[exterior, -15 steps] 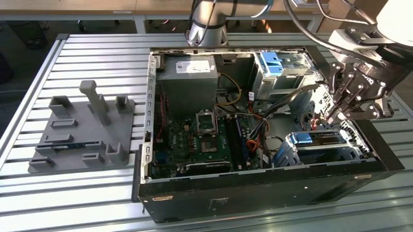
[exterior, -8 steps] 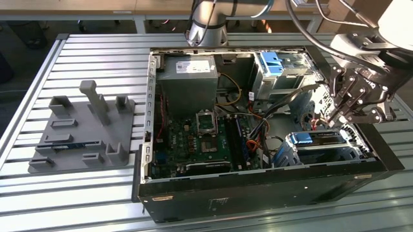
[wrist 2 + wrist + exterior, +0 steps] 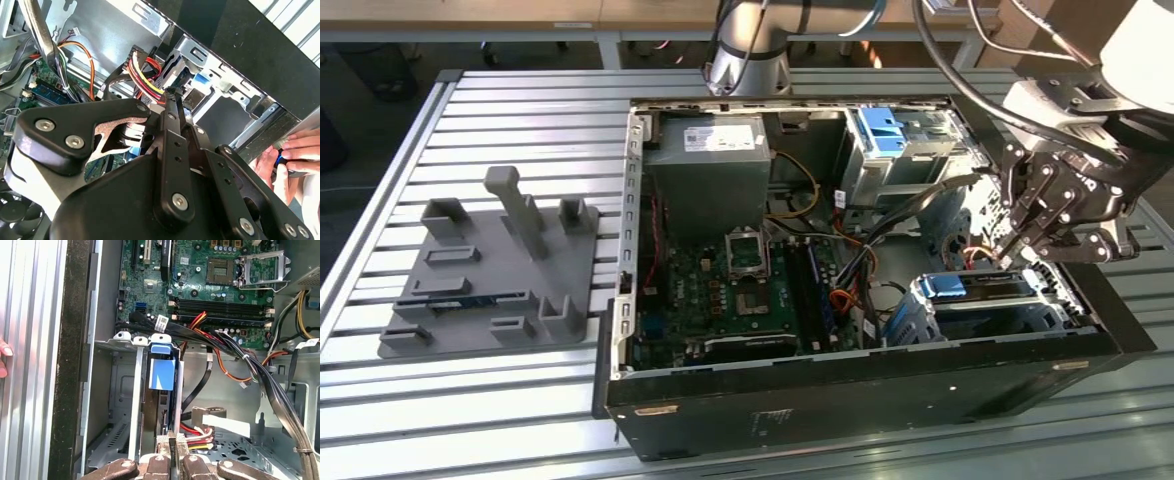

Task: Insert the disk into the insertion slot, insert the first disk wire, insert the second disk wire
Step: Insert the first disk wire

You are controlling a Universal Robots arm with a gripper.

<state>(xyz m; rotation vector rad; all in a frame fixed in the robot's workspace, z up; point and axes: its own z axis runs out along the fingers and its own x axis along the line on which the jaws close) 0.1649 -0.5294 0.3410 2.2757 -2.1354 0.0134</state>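
Many cables (image 3: pixel 240 354) crowd the gripper (image 3: pixel 173 442) beside the disk (image 3: pixel 162 367).

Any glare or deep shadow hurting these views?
Exterior view: white housing above the claw is blown out, motherboard dim. Second wrist view: table slats washed out behind the dark claw. First wrist view: slats glare, insertion slot shaded inside.

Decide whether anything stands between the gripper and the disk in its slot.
Nothing visible blocks it. In the first wrist view the disk already sits in the insertion slot, and the gripper is close to its end. A red-and-yellow wire bundle lies right beside the gripper, crowding the approach.
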